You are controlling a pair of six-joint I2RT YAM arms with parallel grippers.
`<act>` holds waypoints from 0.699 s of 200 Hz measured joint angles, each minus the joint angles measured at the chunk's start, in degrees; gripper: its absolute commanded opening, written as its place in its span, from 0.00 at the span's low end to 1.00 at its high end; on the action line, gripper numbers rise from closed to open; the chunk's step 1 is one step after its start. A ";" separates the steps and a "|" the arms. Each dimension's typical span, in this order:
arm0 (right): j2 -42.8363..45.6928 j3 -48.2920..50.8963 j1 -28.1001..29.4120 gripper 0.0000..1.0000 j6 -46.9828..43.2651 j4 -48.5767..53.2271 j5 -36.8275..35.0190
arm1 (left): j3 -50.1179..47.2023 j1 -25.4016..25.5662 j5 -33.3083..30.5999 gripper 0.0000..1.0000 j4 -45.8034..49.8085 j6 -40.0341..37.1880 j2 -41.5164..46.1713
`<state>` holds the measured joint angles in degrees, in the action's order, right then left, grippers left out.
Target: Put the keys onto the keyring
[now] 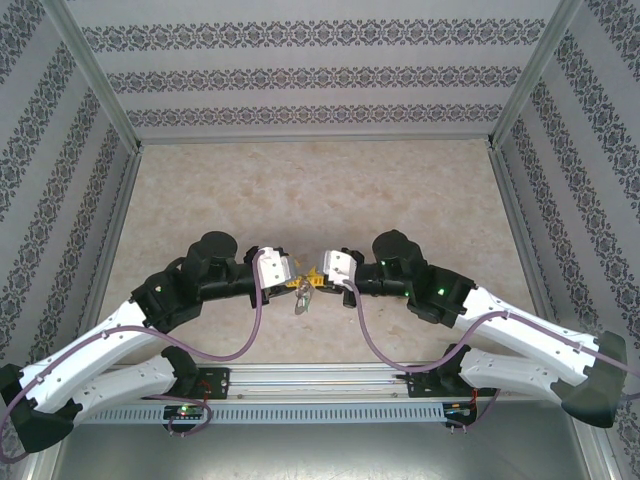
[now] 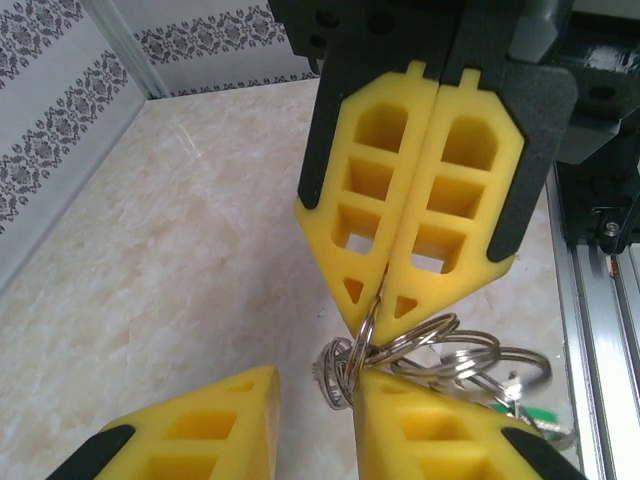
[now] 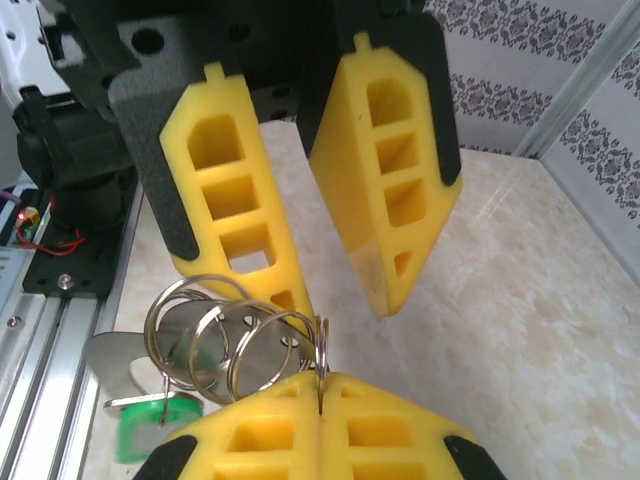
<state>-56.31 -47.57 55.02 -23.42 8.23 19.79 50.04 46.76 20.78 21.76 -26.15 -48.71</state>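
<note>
**Two-arm hand-over above the tabletop (image 1: pixel 300 190).** The right gripper (image 3: pixel 320 380) had its jaws closed on one wire ring of the keyring (image 3: pixel 112 362). The keyring hung in the air between the arms, with its other rings (image 2: pixel 440 352) and green tag (image 3: pixel 140 430) dangling. The left gripper (image 3: pixel 342 300) faced it with jaws open, one finger (image 3: pixel 270 240) close beside the ring cluster. The key could not be made out among the metal.

Risks, as judged:
- The thin ring might pivot or slip from the foam pinch.
- The left jaws, on closing, might catch several rings together or nudge the bundle askew.
- A dropped keyring would likely land near the rail (image 3: pixel 60 320).
</note>
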 measured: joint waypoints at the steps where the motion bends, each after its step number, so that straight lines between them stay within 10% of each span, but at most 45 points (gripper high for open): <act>1: -0.02 -0.04 0.02 0.00 -0.04 0.02 -0.07 | 0.02 0.00 0.00 0.26 0.07 -0.02 0.00; 140: -1.46 -1.55 2.60 0.00 -2.71 2.25 -3.96 | 3.19 0.00 1.29 0.25 4.83 -2.78 -1.14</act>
<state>-57.78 -49.12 57.63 -26.13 10.48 15.84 53.23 46.76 22.06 26.59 -28.93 -49.84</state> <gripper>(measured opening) 0.063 0.252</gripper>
